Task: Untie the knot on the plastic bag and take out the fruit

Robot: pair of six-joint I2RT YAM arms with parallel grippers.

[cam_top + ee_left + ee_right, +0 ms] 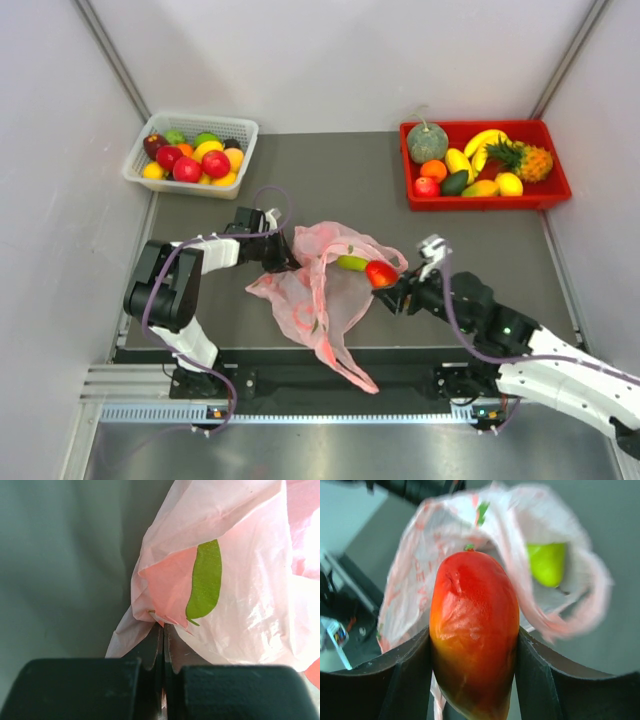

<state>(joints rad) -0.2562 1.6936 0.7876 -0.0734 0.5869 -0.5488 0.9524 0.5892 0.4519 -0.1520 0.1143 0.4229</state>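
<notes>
My left gripper (282,256) is pinched together on a fold of the plastic bag (318,290). The bag is thin, crinkly, translucent pink with red print. It lies slumped on the table (400,200) between my two arms, its mouth gaping toward the right. A green fruit (352,263) sits just inside that mouth. Beside it, at the rim, my right gripper (390,287) clamps a glossy, oval red-orange fruit (381,272) between both fingers.

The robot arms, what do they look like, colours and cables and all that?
Both arms are built of white links and bulky black joints. The left arm and the right arm each carry a thin purple-grey cable along them. The fingers are blocky matte black. A small green light shows on the right arm.
</notes>
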